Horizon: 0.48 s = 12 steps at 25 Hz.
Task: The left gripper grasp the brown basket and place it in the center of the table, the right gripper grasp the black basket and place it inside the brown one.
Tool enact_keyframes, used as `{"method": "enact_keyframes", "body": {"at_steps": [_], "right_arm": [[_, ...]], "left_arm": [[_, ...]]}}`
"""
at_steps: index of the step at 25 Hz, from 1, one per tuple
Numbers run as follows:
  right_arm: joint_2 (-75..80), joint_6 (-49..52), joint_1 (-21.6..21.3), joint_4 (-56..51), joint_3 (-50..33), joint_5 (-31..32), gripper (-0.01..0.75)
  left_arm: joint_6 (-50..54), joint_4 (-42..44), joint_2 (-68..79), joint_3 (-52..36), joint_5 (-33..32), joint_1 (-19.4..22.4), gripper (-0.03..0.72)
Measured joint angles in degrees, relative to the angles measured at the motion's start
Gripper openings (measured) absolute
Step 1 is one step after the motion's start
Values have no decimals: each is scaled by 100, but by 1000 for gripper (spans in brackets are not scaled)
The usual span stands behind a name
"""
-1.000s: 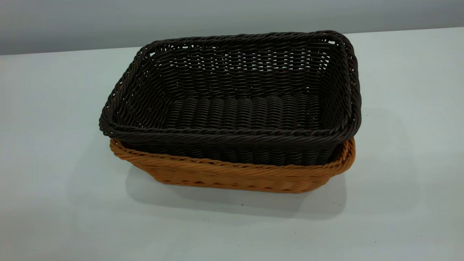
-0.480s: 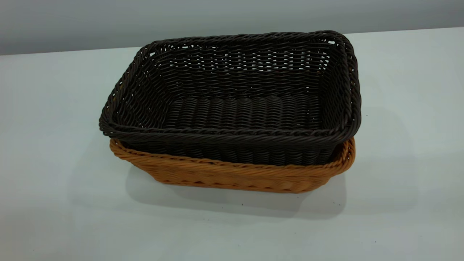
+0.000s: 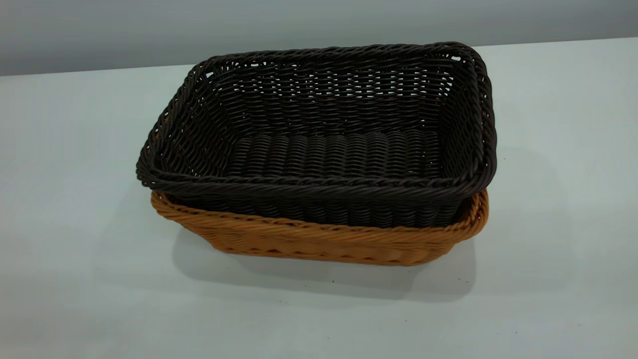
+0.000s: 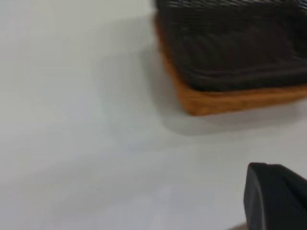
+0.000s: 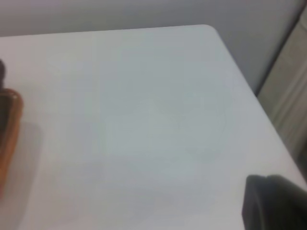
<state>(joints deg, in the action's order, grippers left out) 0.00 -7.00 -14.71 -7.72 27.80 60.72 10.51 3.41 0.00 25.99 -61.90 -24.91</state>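
Nothing moved: black basket (image 3: 319, 134) (nested) on white table (image 3: 75, 249).

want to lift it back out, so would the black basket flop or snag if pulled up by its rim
The black basket probably stays stiff: its woven walls hold a flared shape under a thick braided rim. It looks light, since the sides are openwork. It sits nested in the brown basket, so it may drag that one up slightly.

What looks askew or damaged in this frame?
Little. The black basket sits nested in the brown basket, slightly skewed, its rim overhanging at the near-left corner. No damage or spills show on the table.
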Motion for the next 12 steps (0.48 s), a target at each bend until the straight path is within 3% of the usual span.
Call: {"method": "enact_keyframes", "body": {"at_steps": [7,12], "right_arm": [[0,0,-5,-14,0,0,0],[0,0,-5,-87,0,0,0]], "left_arm": [[0,5,0,0,-5,1707,-1],[0,5,0,0,-5,2528,-1]]}}
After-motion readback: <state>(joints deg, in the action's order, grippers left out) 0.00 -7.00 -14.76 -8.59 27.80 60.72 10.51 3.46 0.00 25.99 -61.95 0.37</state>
